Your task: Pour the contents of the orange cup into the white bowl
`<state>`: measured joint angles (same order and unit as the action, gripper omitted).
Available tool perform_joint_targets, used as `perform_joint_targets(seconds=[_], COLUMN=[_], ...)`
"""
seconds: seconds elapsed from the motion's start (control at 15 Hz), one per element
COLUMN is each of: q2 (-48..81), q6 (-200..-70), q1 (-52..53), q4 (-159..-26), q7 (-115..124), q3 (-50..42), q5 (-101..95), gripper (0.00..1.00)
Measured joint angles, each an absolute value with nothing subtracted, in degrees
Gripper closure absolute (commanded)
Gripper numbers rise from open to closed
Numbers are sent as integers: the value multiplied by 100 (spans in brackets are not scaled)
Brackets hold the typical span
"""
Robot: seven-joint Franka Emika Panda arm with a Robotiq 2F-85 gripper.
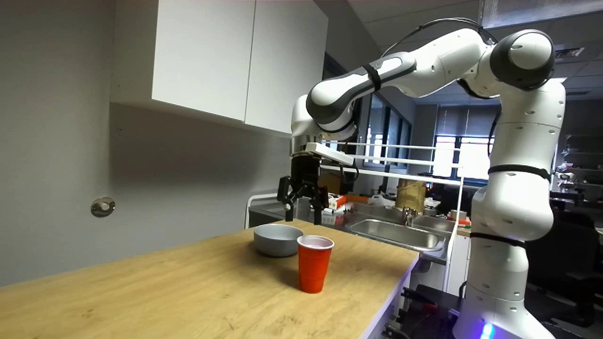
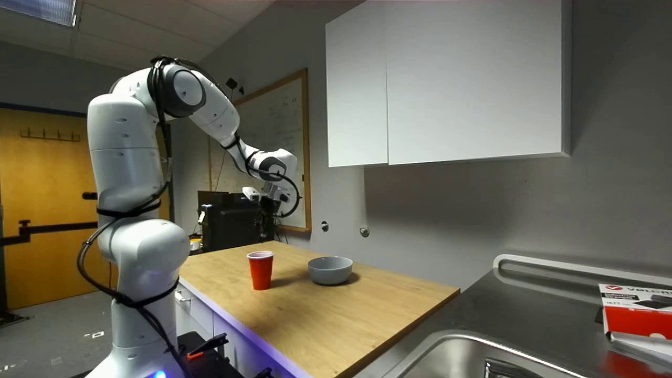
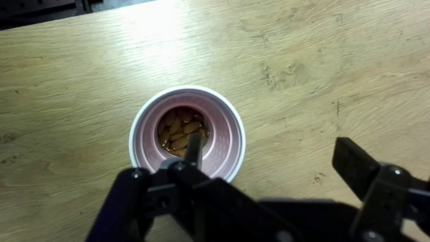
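Cup of almonds stood under a wide-spread hand

The cup was upright on the counter, below the hand and apart from it in both exterior views. In the wrist view its white-rimmed mouth faced up and the almonds lay at the bottom, some hidden behind a finger that crossed the cup's mouth in that view. The opposite finger showed to one side, over the counter's wood. The two pointed down, spread far apart.

The bowl sat upright, lower than the hand, near the cup and closer to the wall; in an exterior view a gap showed between them. Its floor was hidden.

The arm stretched from beside the counter to the hand. Higher than the hand, a cupboard hung on the wall. Well apart from the hand, past the counter's end, a sink was set in a steel worktop, with a red and white box near it. Behind the hand in an exterior view hung a whiteboard.
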<state>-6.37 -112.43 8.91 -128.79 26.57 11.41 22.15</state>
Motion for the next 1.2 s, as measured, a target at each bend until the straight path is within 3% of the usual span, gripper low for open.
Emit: perform_joint_targets(seconds=[0.47,1.2], q2=[-645,-153], q6=[-11174,-10056], q1=[880,1019], q4=[-12884,-12848], q7=[2251,923], q3=[1080,1104], q5=[2341,2555], gripper=[0,0])
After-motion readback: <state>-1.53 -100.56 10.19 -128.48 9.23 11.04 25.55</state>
